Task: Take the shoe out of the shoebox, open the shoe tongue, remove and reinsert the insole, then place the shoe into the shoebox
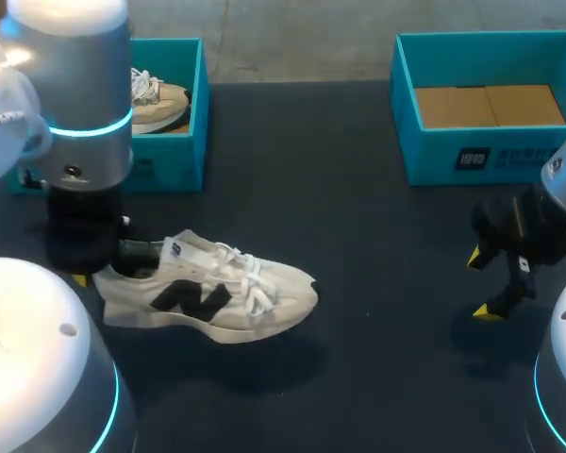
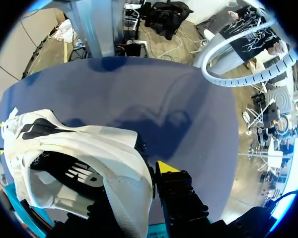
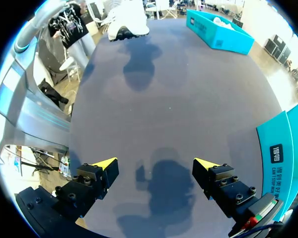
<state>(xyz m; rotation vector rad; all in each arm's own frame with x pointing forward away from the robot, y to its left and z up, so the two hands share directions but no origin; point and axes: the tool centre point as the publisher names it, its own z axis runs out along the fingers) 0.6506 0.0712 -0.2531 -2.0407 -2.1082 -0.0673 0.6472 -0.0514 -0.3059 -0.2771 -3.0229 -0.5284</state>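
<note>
Held upright above the dark table (image 1: 377,226): white shoe (image 1: 217,297) with the black logo, toe pointing toward the right arm's side, laces tied. It's out of both boxes, in front of the left shoebox (image 1: 174,170) and well apart from it.

Left gripper (image 2: 138,196) is at the heel, clamped on the heel wall. One finger (image 2: 175,191) sits outside against the back of the heel with its yellow tip showing. The other is down inside the shoe opening and mostly hidden in the left wrist view. In the head view the left arm covers only the top of the heel, so the rest of the shoe is visible there.

Right gripper (image 3: 158,167) hangs over bare table with fingers wide apart and nothing between them. It's well apart from the shoe, which shows far ahead of it in the right wrist view. It's just in front of the right shoebox (image 1: 424,151), whose brown cardboard floor is exposed.

Left shoebox holds a second shoe (image 1: 158,100), beige with white laces.
</note>
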